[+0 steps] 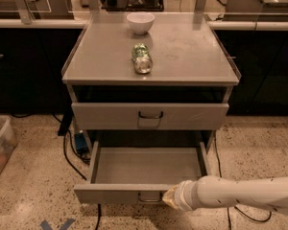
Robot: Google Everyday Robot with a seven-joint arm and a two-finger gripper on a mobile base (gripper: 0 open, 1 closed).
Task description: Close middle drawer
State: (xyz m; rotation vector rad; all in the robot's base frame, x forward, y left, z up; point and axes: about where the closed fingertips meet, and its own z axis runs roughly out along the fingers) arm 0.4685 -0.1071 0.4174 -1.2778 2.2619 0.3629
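Arm (240, 196): smooth white tube, reaching in low from the right, nearly level, in front of the cabinet.
Gripper (170, 198): yellowish tip at the front of the pulled-out drawer, just right of the dark wire handle (150, 197); whether it is open or closed cannot be told.
Middle drawer (144, 166): grey sheet metal, wide and shallow, flat front, pulled far out.
Top drawer (192, 116): same grey metal, flat front, shut.
Cabinet top (192, 47): matte grey, carrying a white bowl (140, 22) and a green can (142, 59) lying on its side.

Empty grey middle drawer (146, 166) pulled open, tool (168, 198) at its front.
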